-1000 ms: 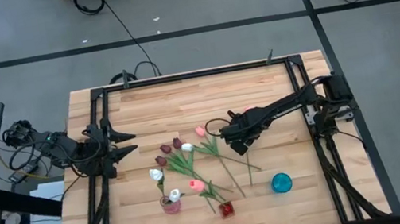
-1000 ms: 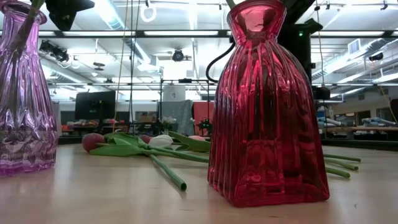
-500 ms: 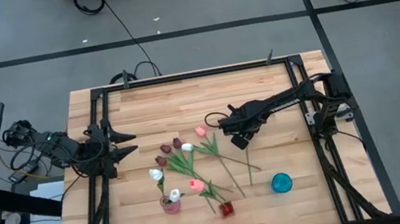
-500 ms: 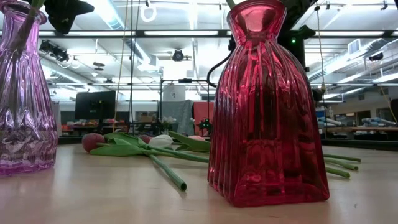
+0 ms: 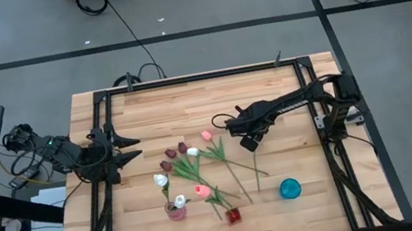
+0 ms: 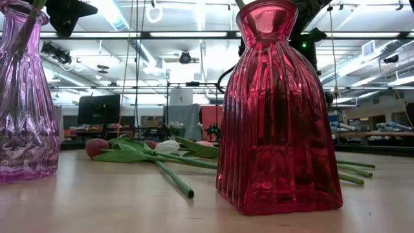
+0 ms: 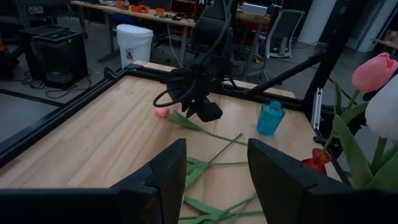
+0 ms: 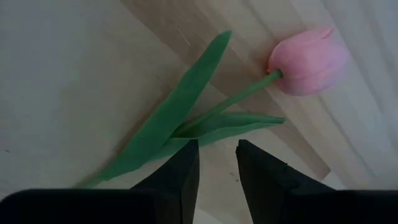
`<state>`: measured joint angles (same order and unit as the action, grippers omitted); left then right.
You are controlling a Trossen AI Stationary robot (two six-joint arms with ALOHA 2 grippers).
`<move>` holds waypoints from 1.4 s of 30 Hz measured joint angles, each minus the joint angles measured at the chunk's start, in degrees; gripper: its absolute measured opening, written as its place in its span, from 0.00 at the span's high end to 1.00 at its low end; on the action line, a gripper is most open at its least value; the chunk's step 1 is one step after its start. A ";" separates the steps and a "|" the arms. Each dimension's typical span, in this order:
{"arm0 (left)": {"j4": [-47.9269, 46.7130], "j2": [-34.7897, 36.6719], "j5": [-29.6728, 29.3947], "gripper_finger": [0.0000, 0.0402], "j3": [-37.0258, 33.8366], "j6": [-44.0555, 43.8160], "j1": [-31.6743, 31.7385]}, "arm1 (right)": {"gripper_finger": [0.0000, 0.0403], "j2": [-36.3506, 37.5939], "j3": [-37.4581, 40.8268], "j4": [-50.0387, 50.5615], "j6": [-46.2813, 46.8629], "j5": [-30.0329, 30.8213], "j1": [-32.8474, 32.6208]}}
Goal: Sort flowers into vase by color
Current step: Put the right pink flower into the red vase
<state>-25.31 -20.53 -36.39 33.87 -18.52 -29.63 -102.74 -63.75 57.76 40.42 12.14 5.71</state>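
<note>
High view: the right gripper (image 5: 259,129) hangs over the middle of the table (image 5: 268,89), just beside the pink tulip (image 5: 206,135) that lies at the far end of the loose flowers. The step in hand looks like the approach to that tulip; nothing is held yet. The left gripper (image 5: 130,147) waits at the table's left edge, its fingers spread and empty. Maroon tulips (image 5: 176,151) and a white tulip (image 5: 161,180) lie on the wood, and three vases stand along the near side: a pink vase (image 5: 176,211), a red vase (image 5: 233,215) and a blue vase (image 5: 289,188).

Low view: the red vase (image 6: 278,116) and part of the pink vase (image 6: 22,97) fill the frame; the loose flowers (image 6: 155,150) lie behind them. Both vase mouths are at the top edge, so only the stems of what stands in them can be seen here.

Left wrist view: the right gripper (image 7: 200,107) hovers just above the pink tulip (image 7: 162,112), with the blue vase (image 7: 270,118) beyond.

Right wrist view: the fingers (image 8: 184,171) are a little apart with nothing between them, poised over the leaves near the stem of the pink tulip (image 8: 310,61). The next move calls for lowering until the stem sits between the fingers, then closing on it. Whether the tips touch the leaf cannot be told.
</note>
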 joint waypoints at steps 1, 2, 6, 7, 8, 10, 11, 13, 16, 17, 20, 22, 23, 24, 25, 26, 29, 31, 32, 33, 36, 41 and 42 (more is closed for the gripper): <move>0.02 0.00 0.01 0.56 0.00 -0.02 -0.01 | 0.70 0.00 0.00 0.01 -0.32 -0.01 0.28; 0.05 0.00 0.01 0.56 0.00 -0.02 0.01 | 0.71 0.00 0.00 0.03 -0.49 0.00 0.59; 0.05 0.00 0.76 0.56 0.00 -0.06 0.01 | 0.73 0.02 0.00 0.04 -1.20 0.02 1.36; 0.05 0.00 0.88 0.56 0.00 -0.07 -0.02 | 0.74 0.02 0.00 0.06 -1.22 0.02 1.38; 0.05 0.00 0.90 0.56 0.00 -0.07 -0.01 | 0.74 0.12 0.00 0.09 -1.24 -0.01 1.37; 0.05 0.00 0.90 0.56 0.00 -0.07 -0.02 | 0.75 0.49 0.00 0.11 -1.53 -0.01 1.33; 0.05 0.00 0.90 0.56 0.00 -0.07 0.01 | 0.76 0.86 0.01 0.19 -1.71 -0.01 1.30; 0.03 0.00 0.90 0.56 0.00 -0.07 -0.02 | 0.76 2.11 0.35 0.31 -2.37 0.20 1.30; 0.03 0.00 0.90 0.56 0.00 -0.07 0.00 | 0.77 6.14 2.63 -0.18 -2.90 0.32 1.61; 0.04 0.00 0.90 0.56 0.00 -0.11 -0.02 | 0.77 8.06 3.90 -0.95 -2.86 0.27 1.87; 0.04 0.01 0.90 0.56 0.00 -0.10 -0.01 | 0.77 14.63 8.92 -4.88 -1.29 0.02 2.88; 0.03 0.00 0.90 0.56 0.00 0.06 0.01 | 0.77 18.49 12.46 -9.34 0.73 -0.60 3.53; 0.05 0.00 0.90 0.56 0.00 0.07 0.00 | 0.77 19.88 13.97 -10.87 2.23 -1.06 3.73; 0.03 0.00 0.90 0.56 0.00 0.07 -0.02 | 0.77 21.17 15.37 -12.07 3.92 -1.54 3.87; 0.03 0.00 0.90 0.56 0.00 0.07 0.01 | 0.77 21.98 16.47 -13.22 5.63 -1.84 3.92; 0.05 0.00 0.90 0.56 0.00 0.07 -0.01 | 0.77 22.56 17.20 -14.40 7.05 -1.96 3.92; 0.05 0.00 0.90 0.56 0.00 0.09 -0.01 | 0.76 22.88 17.68 -16.35 8.99 -1.88 3.92; 0.05 0.00 0.90 0.56 0.00 0.13 -0.02 | 0.76 22.04 17.45 -18.78 9.16 -1.91 3.86; 0.07 0.00 0.90 0.56 0.00 0.18 -0.01 | 0.76 21.43 16.99 -19.75 9.16 -2.01 3.84; 0.05 0.00 0.90 0.56 0.00 0.32 0.00 | 0.76 20.76 16.45 -20.51 9.14 -2.20 3.76; 0.08 0.00 0.88 0.56 0.00 1.31 -0.01 | 0.76 18.55 14.42 -21.65 7.89 -1.83 3.69; 0.08 0.00 0.88 0.56 0.00 1.47 -0.01 | 0.69 16.16 12.26 -21.91 5.62 0.84 3.99; 0.07 0.00 0.88 0.56 0.00 1.45 -0.01 | 0.67 15.77 12.26 -21.56 5.87 0.57 4.22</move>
<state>-25.24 -20.53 -35.51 33.87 -17.08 -29.64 -86.97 -51.48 36.19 46.29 12.71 9.92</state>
